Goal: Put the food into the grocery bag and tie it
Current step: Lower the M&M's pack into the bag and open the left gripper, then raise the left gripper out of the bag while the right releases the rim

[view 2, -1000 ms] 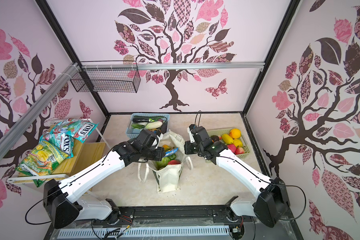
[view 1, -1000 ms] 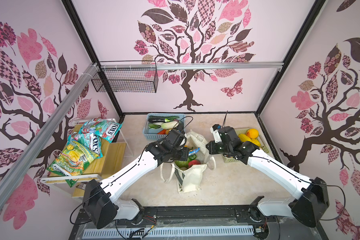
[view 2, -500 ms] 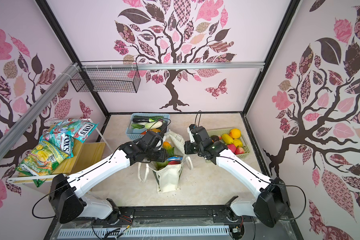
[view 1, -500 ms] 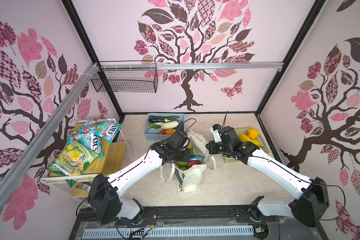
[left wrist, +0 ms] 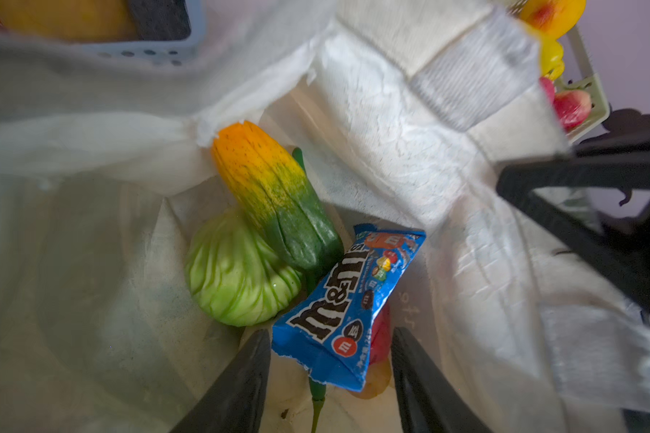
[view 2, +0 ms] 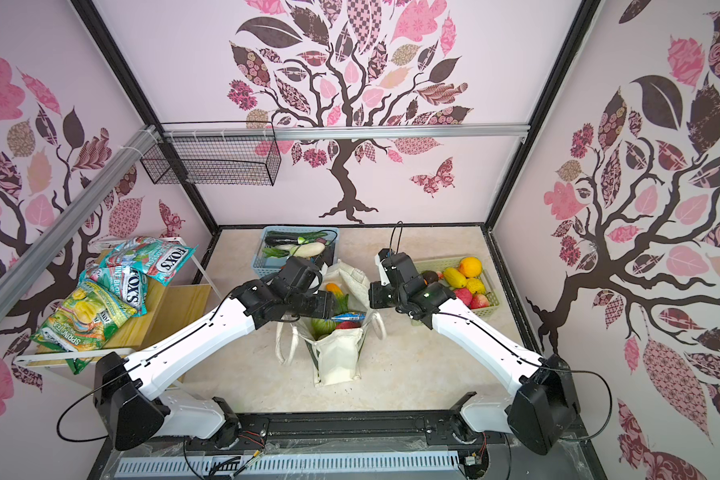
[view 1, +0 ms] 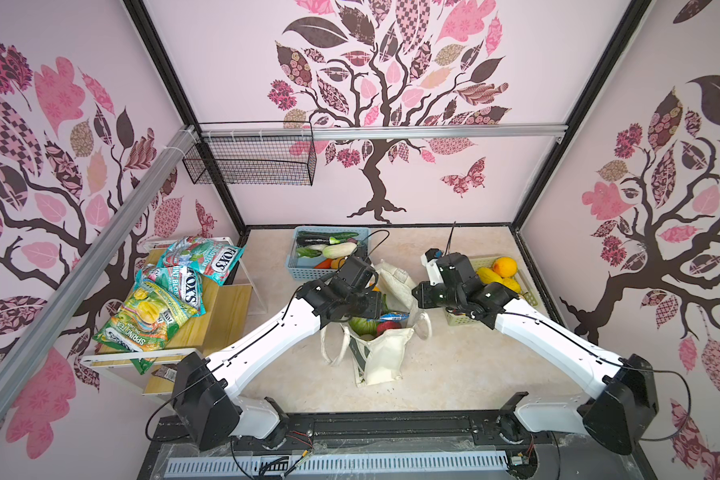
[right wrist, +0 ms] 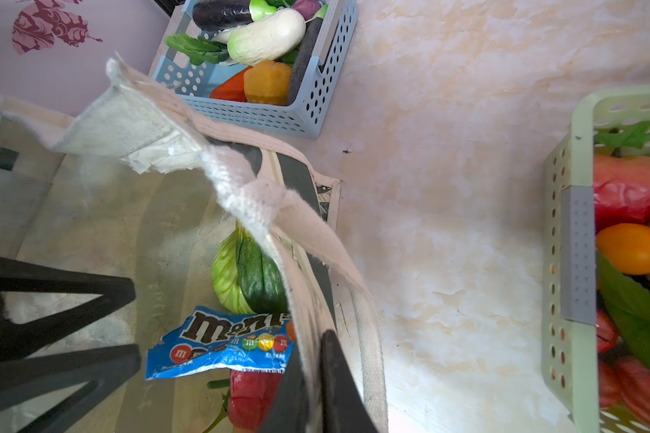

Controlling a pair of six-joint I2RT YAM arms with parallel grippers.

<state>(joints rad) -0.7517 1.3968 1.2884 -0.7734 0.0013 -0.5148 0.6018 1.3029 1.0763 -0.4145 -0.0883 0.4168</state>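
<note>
Marbled tabletop (view 1: 454, 374), pink tree-print walls (view 1: 242, 62); left hand (left wrist: 329, 335) apart, right hand (right wrist: 310, 352) clamped on grocery bag (view 1: 381, 357).

Rough woven canvas grocery bag (left wrist: 409, 157); glossy plastic cabbage (left wrist: 237, 285); shiny candy wrapper (left wrist: 346, 300).

The left tool (left wrist: 329, 333) has stayed almost in place over the mouth of the bag (view 1: 381, 357). Its jaws, clamped on the blue packet (left wrist: 348, 296) a second ago, have parted and now stand clear on either side of it. The packet has dropped into the bag, lying on the red food (right wrist: 254, 393) beside the cabbage (left wrist: 233, 285).
</note>
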